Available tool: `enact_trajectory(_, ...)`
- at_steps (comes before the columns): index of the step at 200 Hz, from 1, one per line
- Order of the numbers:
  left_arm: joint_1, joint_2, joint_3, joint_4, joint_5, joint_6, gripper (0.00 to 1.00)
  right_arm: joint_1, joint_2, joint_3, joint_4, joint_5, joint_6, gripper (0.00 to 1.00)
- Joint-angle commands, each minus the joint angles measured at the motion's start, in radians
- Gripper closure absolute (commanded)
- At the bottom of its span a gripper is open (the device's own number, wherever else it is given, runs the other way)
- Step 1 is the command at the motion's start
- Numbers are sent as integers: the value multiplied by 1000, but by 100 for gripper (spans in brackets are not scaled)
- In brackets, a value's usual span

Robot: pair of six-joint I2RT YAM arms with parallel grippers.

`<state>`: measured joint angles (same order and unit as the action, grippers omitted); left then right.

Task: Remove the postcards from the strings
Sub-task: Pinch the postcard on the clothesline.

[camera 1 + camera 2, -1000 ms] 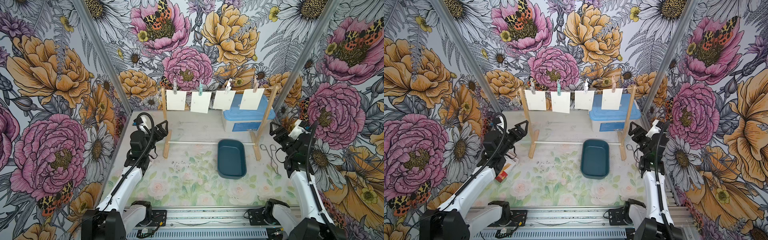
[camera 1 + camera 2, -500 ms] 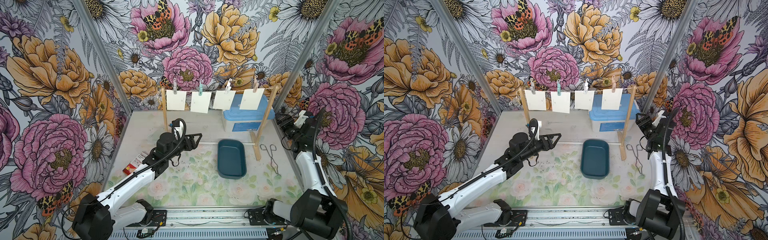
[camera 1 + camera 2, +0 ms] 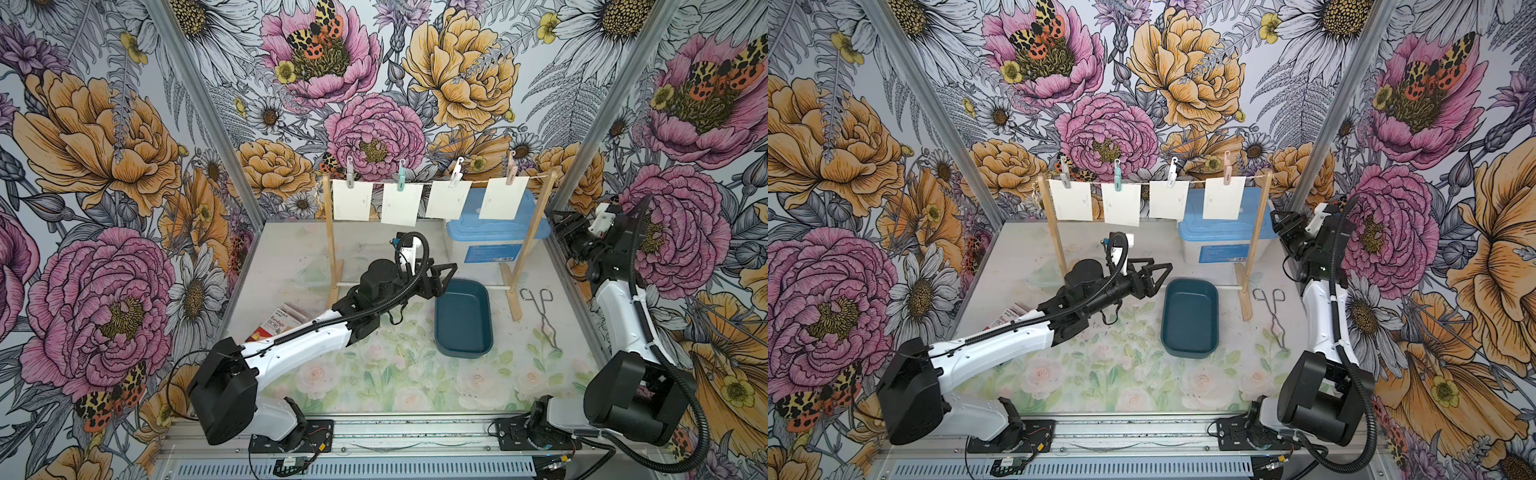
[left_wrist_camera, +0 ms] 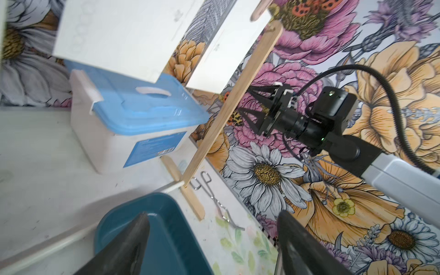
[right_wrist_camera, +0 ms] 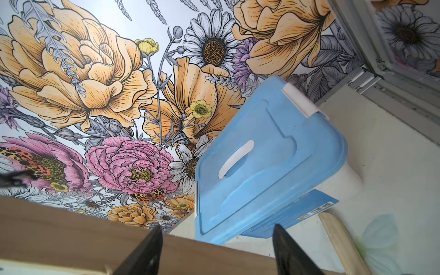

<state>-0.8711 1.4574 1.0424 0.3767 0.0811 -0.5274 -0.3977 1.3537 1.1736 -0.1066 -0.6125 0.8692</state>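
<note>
Several cream postcards hang from pastel pegs on the twine string between two wooden posts, at the back in both top views. My left gripper is open and empty, high over the table at the far left corner of the teal tray, below the cards. In the left wrist view its fingertips straddle the tray's edge, with two postcards above. My right gripper is open, just right of the right post, which crosses behind its fingertips.
A teal tray lies mid-table. A blue-lidded box stands behind the right post. Metal tongs lie right of the rack's foot. A red-and-white box lies near the left wall, partly under my left arm.
My left arm has swung from the left wall to the middle, beside the tray. My right arm has risen and reached back toward the rack's right post. The cards hang as before.
</note>
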Motion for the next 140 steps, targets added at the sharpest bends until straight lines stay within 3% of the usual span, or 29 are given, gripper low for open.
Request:
enact_trajectory(1, -13, 90, 78, 185, 3, 42, 16, 7, -77, 23, -38, -21, -57, 26)
enact_trajectory(60, -13, 353, 339, 340, 38, 55, 15, 10, -188, 57, -91, -72, -114, 22)
enact_trajectory(92, 10, 502, 494, 346, 69, -5, 13, 29, -215, 57, -96, -93, -112, 22)
enact_trajectory(140, 24, 623, 643, 293, 1, -22, 9, 69, -257, 54, -94, -104, -130, 22)
